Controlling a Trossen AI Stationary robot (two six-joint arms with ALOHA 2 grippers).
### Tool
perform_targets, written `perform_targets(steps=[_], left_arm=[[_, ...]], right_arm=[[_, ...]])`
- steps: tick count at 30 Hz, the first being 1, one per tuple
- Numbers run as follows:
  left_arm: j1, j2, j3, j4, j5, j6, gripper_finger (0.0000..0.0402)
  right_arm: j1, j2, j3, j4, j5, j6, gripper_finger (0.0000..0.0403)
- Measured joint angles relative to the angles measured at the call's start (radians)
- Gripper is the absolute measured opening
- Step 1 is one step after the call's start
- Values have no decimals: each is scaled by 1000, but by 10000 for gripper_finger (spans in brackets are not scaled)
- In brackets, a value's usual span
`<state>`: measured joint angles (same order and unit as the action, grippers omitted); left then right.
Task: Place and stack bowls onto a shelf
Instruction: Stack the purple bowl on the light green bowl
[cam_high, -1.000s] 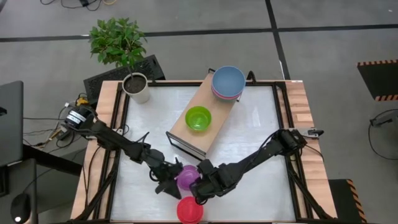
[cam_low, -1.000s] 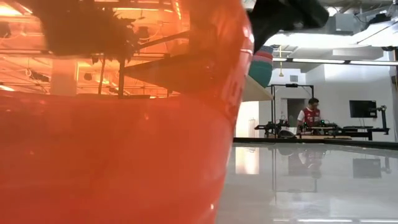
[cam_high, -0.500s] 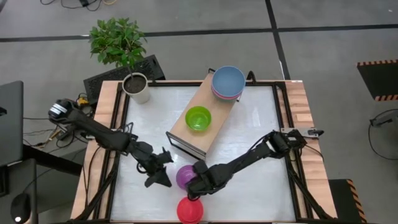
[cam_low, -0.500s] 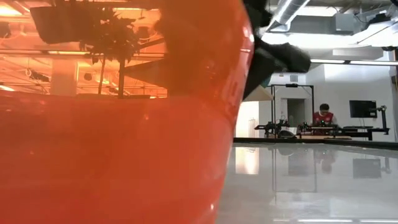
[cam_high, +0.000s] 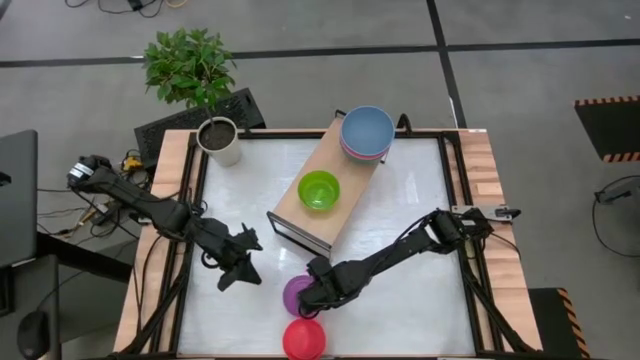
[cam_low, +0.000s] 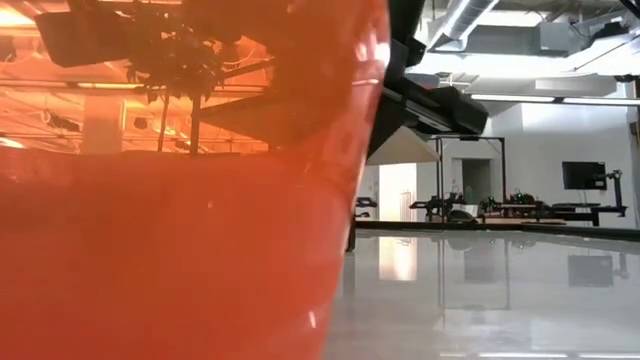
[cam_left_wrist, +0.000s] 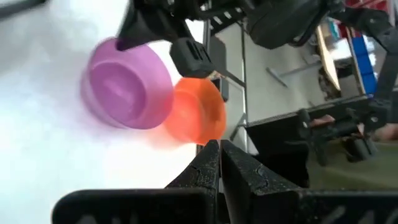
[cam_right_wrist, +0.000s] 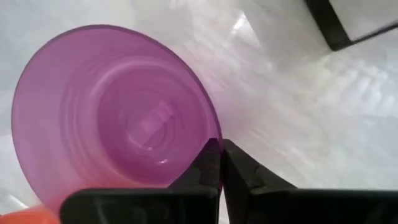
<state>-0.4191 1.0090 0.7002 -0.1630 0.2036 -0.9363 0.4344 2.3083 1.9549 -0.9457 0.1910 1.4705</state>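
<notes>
A purple bowl (cam_high: 295, 292) sits near the table's front middle, with a red bowl (cam_high: 304, 340) just in front of it at the near edge. My right gripper (cam_high: 312, 297) is shut on the purple bowl (cam_right_wrist: 112, 118). My left gripper (cam_high: 243, 272) is shut and empty, to the left of the purple bowl and apart from it. The shelf (cam_high: 300, 215) stands slantwise at the far middle. It carries a green bowl (cam_high: 319, 190) and a blue bowl (cam_high: 367, 130) stacked on a pink one. My right gripper pinches the purple bowl's rim (cam_right_wrist: 213, 135) between its two fingers, on the side toward the table's right. The fingers come from the right, slanting down. The bowl's opening faces up. I cannot tell whether the bowl rests on the table or is lifted.
A white pot with soil (cam_high: 219, 140) stands at the far left corner. The red bowl (cam_low: 180, 230) fills most of the low view. The table's right half (cam_high: 410, 250) holds my right arm, the stacked bowls and the shelf's far end.
My left gripper has drawn back from the purple bowl toward the table's left edge and a little toward the far edge. My right gripper has shifted slightly left, staying at the purple bowl, which stays about where it was.
</notes>
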Motion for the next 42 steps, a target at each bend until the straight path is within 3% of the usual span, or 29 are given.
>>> perform_targets(steps=[6,17,20,25,29,37,42], left_arm=[[0,-48,0,-102,-60,8,0],[0,-75,0,-320,-98,0,0],[0,-75,0,-345,-98,0,0],[0,-75,0,-359,-113,0,0],[-1,-75,0,-367,-140,13,0],[-1,-75,0,-372,-160,16,0],[-1,-75,0,-373,-161,16,0]], right_arm=[[-13,-2,30,-5,-12,-20,23],[-36,-21,403,-212,28,-219,23],[-61,-147,318,-205,99,-242,23],[-136,-286,310,-453,299,-227,23],[-228,-351,309,-525,357,-239,23],[-428,-352,308,-539,273,-408,23],[-491,-334,308,-559,215,-450,23]])
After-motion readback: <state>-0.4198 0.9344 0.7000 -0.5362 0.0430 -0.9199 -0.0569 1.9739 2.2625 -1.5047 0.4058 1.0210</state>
